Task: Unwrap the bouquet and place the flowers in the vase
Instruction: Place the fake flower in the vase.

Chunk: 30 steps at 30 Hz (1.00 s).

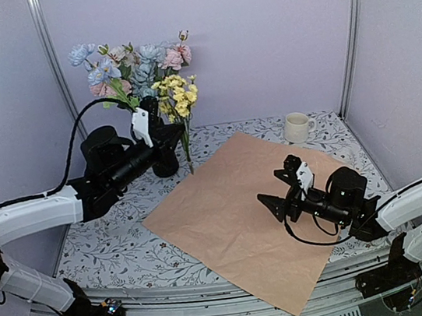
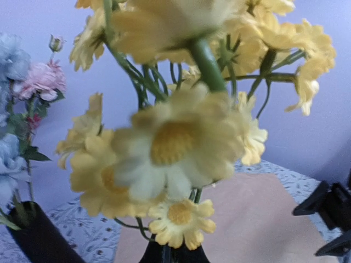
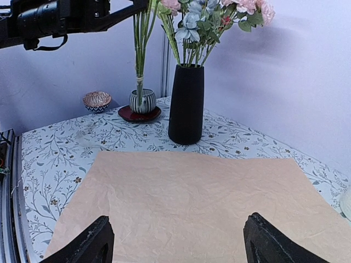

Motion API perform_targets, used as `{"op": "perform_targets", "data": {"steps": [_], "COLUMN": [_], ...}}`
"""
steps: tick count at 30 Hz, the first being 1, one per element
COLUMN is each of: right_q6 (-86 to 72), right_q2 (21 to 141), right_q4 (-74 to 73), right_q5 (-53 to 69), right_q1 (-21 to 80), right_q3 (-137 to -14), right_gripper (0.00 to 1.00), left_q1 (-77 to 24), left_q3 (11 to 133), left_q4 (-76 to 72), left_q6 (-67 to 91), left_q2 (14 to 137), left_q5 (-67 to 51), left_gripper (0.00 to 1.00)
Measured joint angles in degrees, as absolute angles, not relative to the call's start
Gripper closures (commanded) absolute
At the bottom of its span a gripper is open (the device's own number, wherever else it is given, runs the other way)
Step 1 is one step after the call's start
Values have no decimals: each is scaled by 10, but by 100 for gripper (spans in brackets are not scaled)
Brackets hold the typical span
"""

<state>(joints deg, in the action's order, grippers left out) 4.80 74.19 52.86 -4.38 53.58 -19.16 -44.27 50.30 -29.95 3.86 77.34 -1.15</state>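
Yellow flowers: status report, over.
Left gripper shut on yellow flowers, lifted beside vase, not in yet. Right gripper open, empty, over paper. Pink and blue flowers already in vase.

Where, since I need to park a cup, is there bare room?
Free: the left half of the paper, the tablecloth strip left of it, and the back strip between vase and mug. Crowded: around the vase, with the left gripper holding yellow flowers, a striped cup and a bowl.
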Motion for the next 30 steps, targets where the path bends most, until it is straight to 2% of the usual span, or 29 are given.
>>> {"op": "perform_targets", "data": {"steps": [6,11,22,30], "right_q6": [62,69,76,80], "right_q2": [742,745,747,747], "right_q4": [555,561,566,566], "right_q5": [-60,-66,-67,-66], "right_q1": [536,536,536,536], "right_q3": [-191,-191,-191,-191], "right_gripper": [16,16,16,16], "left_q1": [-408,-397,-385,-369], "left_q3": [554,576,647,708], "left_q4": [-274,-309,-423,-481], "left_q6": [-78,-172,-333,-387], "left_q2": [775,793,924,1021], "left_q5": [52,81,117,143], "left_gripper": [100,100,100,100]}}
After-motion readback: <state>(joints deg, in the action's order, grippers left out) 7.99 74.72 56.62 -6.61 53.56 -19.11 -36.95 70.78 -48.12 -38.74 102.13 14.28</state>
